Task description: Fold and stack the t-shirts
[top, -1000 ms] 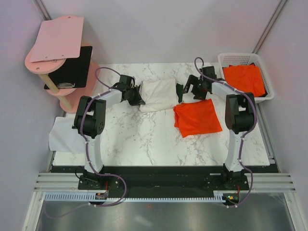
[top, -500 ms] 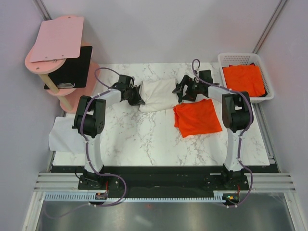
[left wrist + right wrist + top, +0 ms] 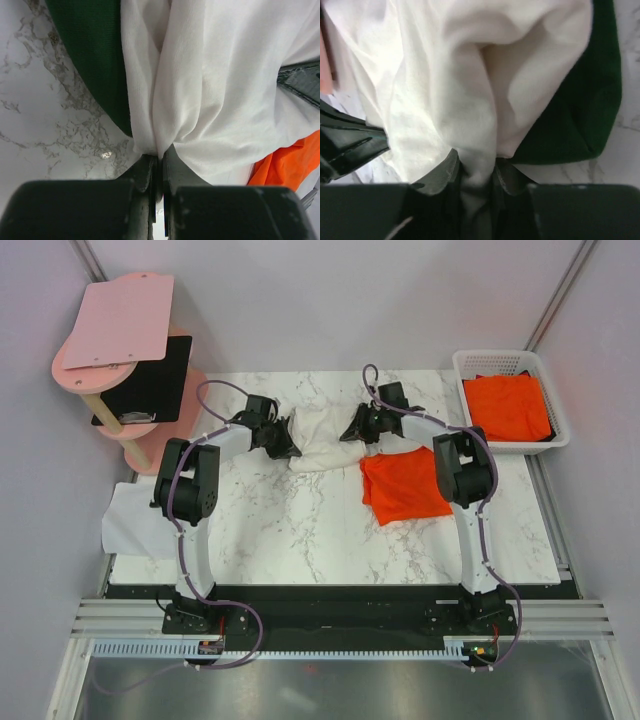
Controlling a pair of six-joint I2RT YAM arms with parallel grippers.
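Partly bunched cream shirt [image 3: 322, 435], print hidden

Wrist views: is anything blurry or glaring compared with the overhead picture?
Left wrist: black left hand blurred up close, cream-white cloth shirt sharp. Right wrist: right hand likewise blurred and dark. Top external: even light, soft shadows.

Top view: print of the cream-white t-shirt with dark green sleeves [image 3: 322, 432] not visible, cloth bunched; left wrist view: that shirt cut off at top and right edges; bright orange cloth t-shirt [image 3: 282, 165] shown only as a corner at the lower right edge; right wrist view: cloth fills the right end effector [image 3: 477, 172], inner finger faces hidden; pink strip [image 3: 324, 55] at the left edge unidentifiable.
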